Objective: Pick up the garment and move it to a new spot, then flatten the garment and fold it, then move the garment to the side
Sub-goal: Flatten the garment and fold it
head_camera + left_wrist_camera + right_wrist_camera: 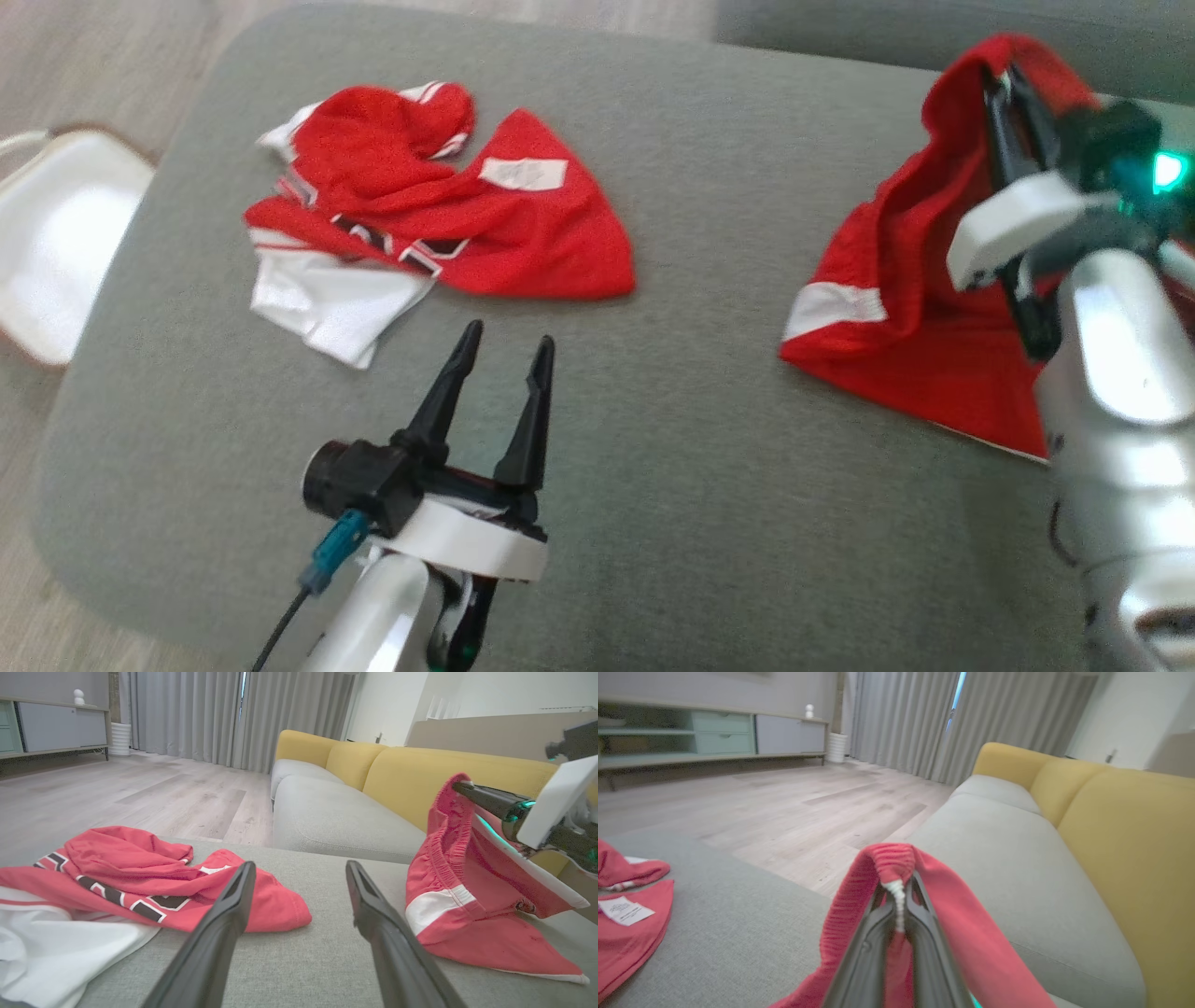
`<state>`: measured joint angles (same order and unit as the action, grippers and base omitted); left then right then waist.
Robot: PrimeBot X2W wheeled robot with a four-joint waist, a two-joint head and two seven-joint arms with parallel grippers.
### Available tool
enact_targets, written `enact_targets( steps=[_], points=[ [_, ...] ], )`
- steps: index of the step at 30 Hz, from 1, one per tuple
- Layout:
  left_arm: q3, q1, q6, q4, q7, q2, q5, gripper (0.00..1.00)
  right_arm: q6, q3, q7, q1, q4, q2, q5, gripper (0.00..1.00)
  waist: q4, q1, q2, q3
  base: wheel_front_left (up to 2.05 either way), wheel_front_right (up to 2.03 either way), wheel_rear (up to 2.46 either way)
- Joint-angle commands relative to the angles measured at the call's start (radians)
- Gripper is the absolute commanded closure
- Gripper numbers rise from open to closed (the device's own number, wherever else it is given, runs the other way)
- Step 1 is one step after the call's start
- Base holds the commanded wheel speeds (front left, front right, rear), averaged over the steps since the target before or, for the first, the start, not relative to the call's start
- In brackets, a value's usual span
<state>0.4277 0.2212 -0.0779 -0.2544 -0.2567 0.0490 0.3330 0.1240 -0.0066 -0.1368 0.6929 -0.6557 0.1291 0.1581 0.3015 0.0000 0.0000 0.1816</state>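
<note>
The garment is a pair of red shorts with a white stripe and an elastic waistband, at the right of the grey cushion. My right gripper is shut on the waistband and holds that edge raised, while the lower part trails on the cushion. In the right wrist view the waistband of the garment drapes over the closed fingertips of the right gripper. The left wrist view shows the garment hanging from the right gripper. My left gripper stands open above the cushion's middle, holding nothing.
A crumpled red and white jersey lies on the cushion's far left. A white chair stands off the left edge. A yellow and grey sofa runs behind, right up against the cushion.
</note>
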Motion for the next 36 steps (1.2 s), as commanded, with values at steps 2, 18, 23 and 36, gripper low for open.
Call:
enact_targets(
  steps=[2,18,23,36],
  points=[
    [-0.004,0.048,0.008,0.035,-0.005,0.001,0.016,0.00,0.007,0.077,0.019,0.090,-0.022,0.029,0.013,1.00,0.066,0.0000,0.0000,0.046,0.00,0.00,0.00],
    [0.022,0.096,0.033,0.033,-0.005,0.001,0.047,0.00,0.007,0.379,-0.049,0.355,-0.507,0.072,-0.042,0.00,0.105,0.0000,0.0000,0.099,0.00,0.00,0.00],
    [-0.025,0.092,0.030,0.036,-0.005,0.001,0.023,0.00,0.007,0.384,-0.103,0.330,-0.529,0.030,-0.095,0.00,0.027,0.0000,0.0000,0.059,0.00,0.00,0.00],
    [-0.154,0.041,0.004,0.049,-0.005,0.001,-0.039,0.00,0.007,0.179,-0.125,0.049,-0.172,-0.024,-0.194,0.00,-0.193,0.0000,0.0000,-0.040,0.00,0.00,0.00]
  ],
)
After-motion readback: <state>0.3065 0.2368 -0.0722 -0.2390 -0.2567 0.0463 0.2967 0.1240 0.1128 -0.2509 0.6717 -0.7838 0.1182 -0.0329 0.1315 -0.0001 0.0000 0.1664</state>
